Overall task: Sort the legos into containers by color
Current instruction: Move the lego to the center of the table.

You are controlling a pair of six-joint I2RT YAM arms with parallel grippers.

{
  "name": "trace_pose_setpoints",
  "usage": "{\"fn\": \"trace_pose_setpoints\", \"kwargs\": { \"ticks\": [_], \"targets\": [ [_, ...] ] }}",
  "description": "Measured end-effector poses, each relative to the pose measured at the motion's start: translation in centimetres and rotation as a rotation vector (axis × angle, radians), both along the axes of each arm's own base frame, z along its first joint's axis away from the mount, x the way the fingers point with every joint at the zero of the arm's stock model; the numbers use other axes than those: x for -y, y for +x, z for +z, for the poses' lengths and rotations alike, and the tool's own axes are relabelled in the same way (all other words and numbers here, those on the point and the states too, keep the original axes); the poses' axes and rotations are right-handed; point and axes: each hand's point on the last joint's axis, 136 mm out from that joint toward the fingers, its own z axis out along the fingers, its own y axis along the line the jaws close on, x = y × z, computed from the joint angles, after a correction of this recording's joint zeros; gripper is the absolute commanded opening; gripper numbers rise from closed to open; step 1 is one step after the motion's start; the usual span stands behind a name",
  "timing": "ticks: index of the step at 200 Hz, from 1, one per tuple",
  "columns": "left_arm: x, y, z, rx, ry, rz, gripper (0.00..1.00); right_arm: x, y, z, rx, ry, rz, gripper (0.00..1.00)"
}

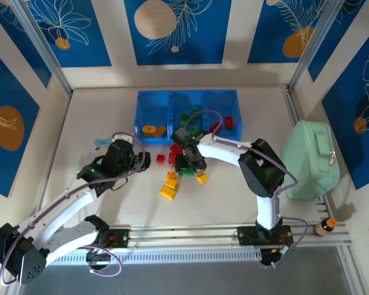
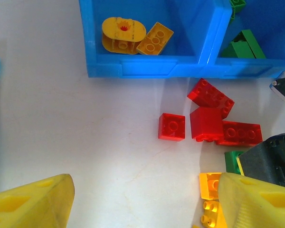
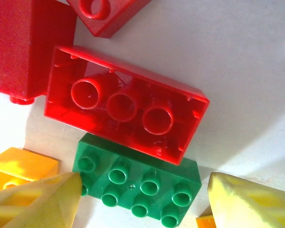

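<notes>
Right gripper's [image 3: 145, 194] yellow fingers [image 3: 42, 199] stand released, green lego [image 3: 137, 187] lying between them.

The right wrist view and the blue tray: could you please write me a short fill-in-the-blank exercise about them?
1. The studded brick lying between the fingertips of the open right gripper is coloured ____.
2. The red brick next to it lies with its hollow underside facing ____.
3. The yellow disc sits in the ____ compartment of the tray.
Missing words: green; up; left.
</notes>
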Motion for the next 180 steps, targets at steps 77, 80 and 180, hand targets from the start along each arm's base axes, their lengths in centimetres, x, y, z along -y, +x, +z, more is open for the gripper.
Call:
{"fn": "trace_pose_setpoints", "kwargs": {
  "ticks": [77,80,180],
  "targets": [
    [-0.3,-0.2,-0.4,-0.005,0.004,0.005,0.79,-0.4,-0.3,0.2,0.001,0.000,-0.024,0.73],
    [-0.3,-0.2,-0.4,-0.005,0.004,0.005,0.79,-0.3,-0.3,0.3,0.001,-0.003,-0.026,0.73],
    [-0.5,-0.4,-0.7,-0.008,0.005,0.007,0.79,2.9,0.7,0.1,-0.009,-0.025,-0.086,0.69]
  ]
}}
